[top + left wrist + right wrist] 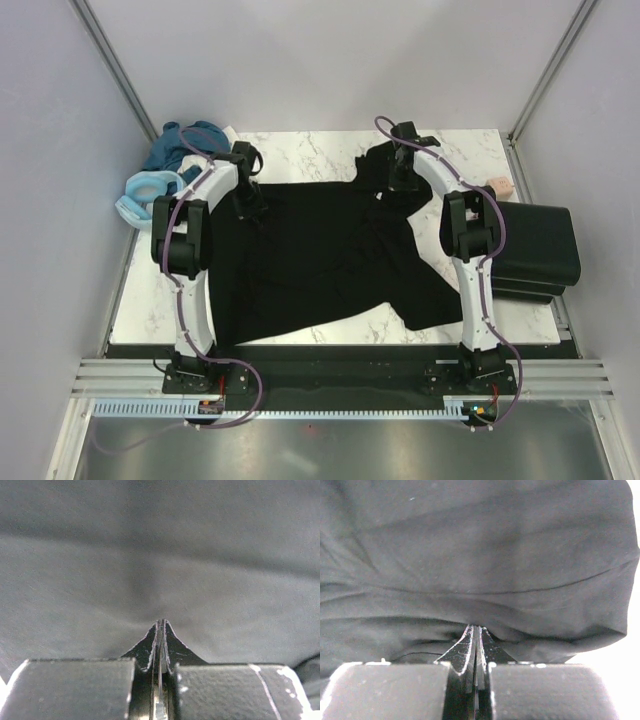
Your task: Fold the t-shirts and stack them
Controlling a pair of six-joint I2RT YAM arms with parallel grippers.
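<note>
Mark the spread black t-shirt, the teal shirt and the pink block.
spread black t-shirt (320,265): top view, middle of its body.
teal shirt (190,143): top view, crumpled middle of the cloth.
pink block (500,183): top view, its upper face.

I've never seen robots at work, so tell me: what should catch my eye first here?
A big black t-shirt sprawls across most of the marble table. The left gripper and right gripper are each shut on its cloth near the far edge. A heap of teal and light blue shirts sits at the far left corner.
</note>
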